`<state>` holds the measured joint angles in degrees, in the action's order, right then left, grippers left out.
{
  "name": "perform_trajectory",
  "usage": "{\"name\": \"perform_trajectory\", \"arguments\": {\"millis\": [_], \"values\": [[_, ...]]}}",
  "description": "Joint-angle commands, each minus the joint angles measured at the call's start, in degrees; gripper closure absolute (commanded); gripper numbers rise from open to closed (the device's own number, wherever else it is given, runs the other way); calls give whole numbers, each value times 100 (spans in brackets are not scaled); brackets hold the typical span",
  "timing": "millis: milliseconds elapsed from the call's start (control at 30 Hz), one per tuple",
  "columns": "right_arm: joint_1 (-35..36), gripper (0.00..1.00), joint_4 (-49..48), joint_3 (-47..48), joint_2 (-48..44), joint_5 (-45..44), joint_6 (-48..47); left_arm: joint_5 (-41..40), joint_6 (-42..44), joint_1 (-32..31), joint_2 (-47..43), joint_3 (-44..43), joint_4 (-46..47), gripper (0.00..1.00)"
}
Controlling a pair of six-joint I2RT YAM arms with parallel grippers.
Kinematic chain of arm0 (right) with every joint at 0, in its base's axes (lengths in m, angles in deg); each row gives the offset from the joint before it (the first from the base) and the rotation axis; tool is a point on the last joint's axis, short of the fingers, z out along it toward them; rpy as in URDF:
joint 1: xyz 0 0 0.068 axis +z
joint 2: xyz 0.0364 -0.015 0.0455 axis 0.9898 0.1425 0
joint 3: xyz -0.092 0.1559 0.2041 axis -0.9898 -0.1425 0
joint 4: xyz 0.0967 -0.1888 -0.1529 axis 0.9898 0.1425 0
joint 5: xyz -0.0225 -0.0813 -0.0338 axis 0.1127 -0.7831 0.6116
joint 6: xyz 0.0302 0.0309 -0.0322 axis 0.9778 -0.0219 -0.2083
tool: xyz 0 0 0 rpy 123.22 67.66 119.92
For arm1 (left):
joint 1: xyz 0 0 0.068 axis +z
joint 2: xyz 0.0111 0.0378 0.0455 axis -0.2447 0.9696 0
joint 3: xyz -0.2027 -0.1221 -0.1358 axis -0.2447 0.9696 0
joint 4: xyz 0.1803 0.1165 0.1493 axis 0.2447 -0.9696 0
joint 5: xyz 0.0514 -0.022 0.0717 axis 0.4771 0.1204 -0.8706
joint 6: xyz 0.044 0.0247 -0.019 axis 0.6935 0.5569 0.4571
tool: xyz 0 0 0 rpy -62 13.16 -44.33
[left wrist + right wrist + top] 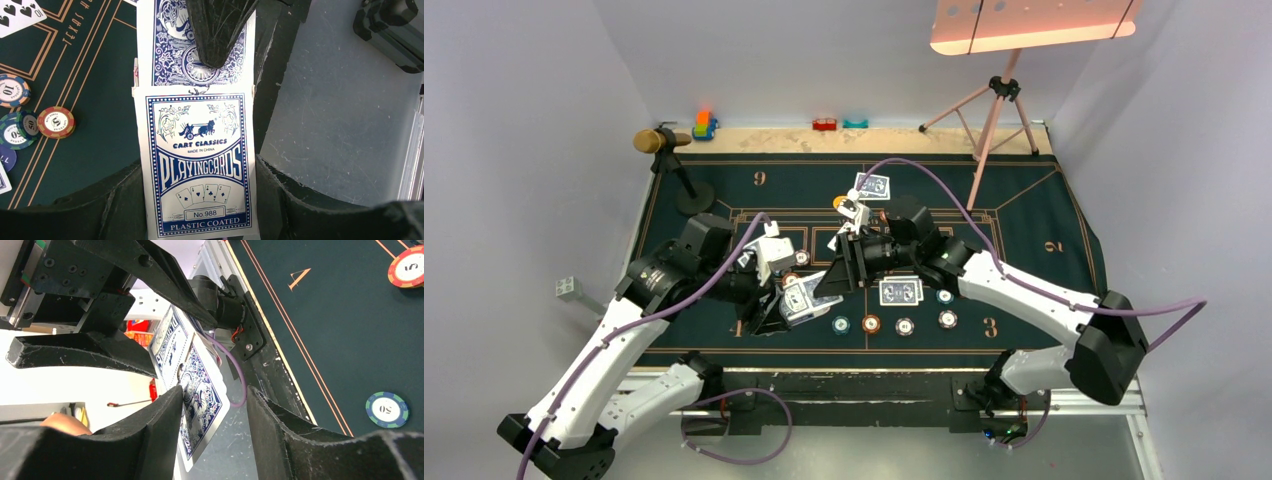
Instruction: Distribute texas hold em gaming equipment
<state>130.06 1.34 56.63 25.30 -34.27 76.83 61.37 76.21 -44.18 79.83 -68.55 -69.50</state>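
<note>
My left gripper (pixel 197 165) is shut on a blue-and-white playing-card box (pixel 200 200), held above the mat's near left part (pixel 796 300). A blue-backed card (pixel 170 45) sticks out of the box's far end. My right gripper (pixel 215 392) straddles that card (pixel 202 400): its jaws stand apart, the card lies against one finger and a gap shows to the other. Two pairs of blue-backed cards (pixel 872 186) (pixel 901 292) lie on the mat. A row of chips (pixel 871 323) lies near the front edge. Other chips (pixel 56 122) (pixel 386 410) show in the wrist views.
The dark green mat (pixel 1024 230) covers the table. A microphone on a stand (pixel 669 150) is at the back left and a pink tripod (pixel 999 100) at the back right. Small toys (pixel 704 125) (pixel 826 124) line the far edge. A face-up card (pixel 20 12) lies behind the box.
</note>
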Motion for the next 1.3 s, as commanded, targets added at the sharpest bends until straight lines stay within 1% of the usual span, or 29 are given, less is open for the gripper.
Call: {"name": "perform_trajectory", "arguments": {"millis": [0,267,400,567,700,800,1033,1167,1267], "values": [[-81,46,175,64,-256,-25,-147,122,26,31,-54,-237,227,80],[-291,45,546,157,-393,-122,-360,202,-38,32,-95,-264,220,80],[-346,47,695,195,-433,-170,-441,209,-36,35,-96,-264,227,80],[-392,54,850,241,-537,-274,-521,252,-55,32,-112,-277,218,80],[-445,66,1027,322,-650,-402,-616,238,-48,36,-116,-251,214,80],[-483,72,1091,368,-715,-477,-647,239,-47,32,-131,-246,214,80],[-559,75,1659,726,-753,-817,-974,241,-53,32,-156,-239,207,80],[-642,77,1747,812,-778,-731,-997,237,-49,34,-166,-220,197,80],[-654,77,1819,837,-775,-824,-1049,237,-54,36,-175,-220,198,80]]}}
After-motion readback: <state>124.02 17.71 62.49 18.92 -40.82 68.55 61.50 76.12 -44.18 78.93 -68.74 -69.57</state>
